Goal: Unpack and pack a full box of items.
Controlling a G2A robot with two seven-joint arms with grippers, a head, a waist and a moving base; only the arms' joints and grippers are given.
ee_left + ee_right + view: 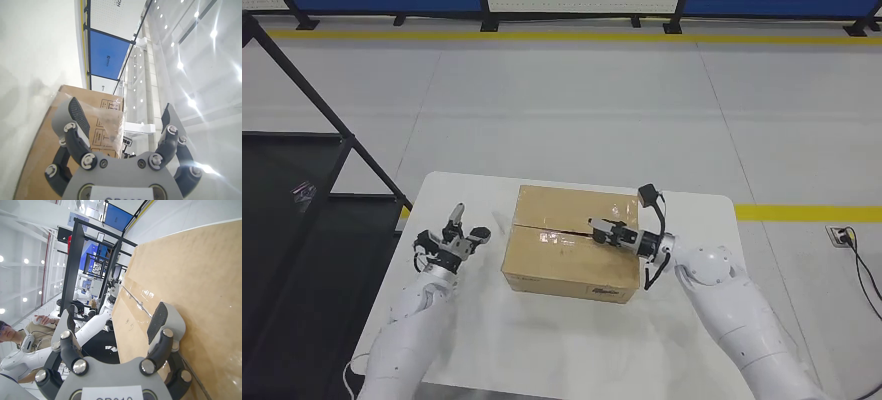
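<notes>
In the middle of the white surface (pixel 542 340) stands the cardboard box (pixel 567 250), shut, its two top flaps flat and meeting in a seam that runs from side to side. Clear tape (pixel 557 236) lies glossy over that seam, and in the right wrist view the same tape (pixel 145 294) shows as a shiny band along the line where the flaps meet. A few small pen marks sit on the flap beside it.

The right end effector (pixel 594 231) is over the right part of the box top, pointing along the seam toward the box's middle. Its fingers are spread wide with nothing between them (pixel 113 311). One pad (pixel 157 323) lies low against the cardboard (pixel 189 275) just beside the taped seam, though whether it touches cannot be told. The other finger stands up clear of the lid.

The left end effector (pixel 468 224) hovers above the surface to the left of the box, near its left wall but apart from it, fingers spread and holding nothing (pixel 122 113). From its own wrist, the box's printed side (pixel 90 96) rises just ahead, and a crumpled loose end of clear tape (pixel 113 123) sticks out from the box's edge between the two fingers.

A black metal frame (pixel 302 160) stands off the left edge of the surface, close to the left arm. On the floor beyond run yellow lines (pixel 802 212), and a cable with a socket (pixel 840 236) lies far off to the right.
</notes>
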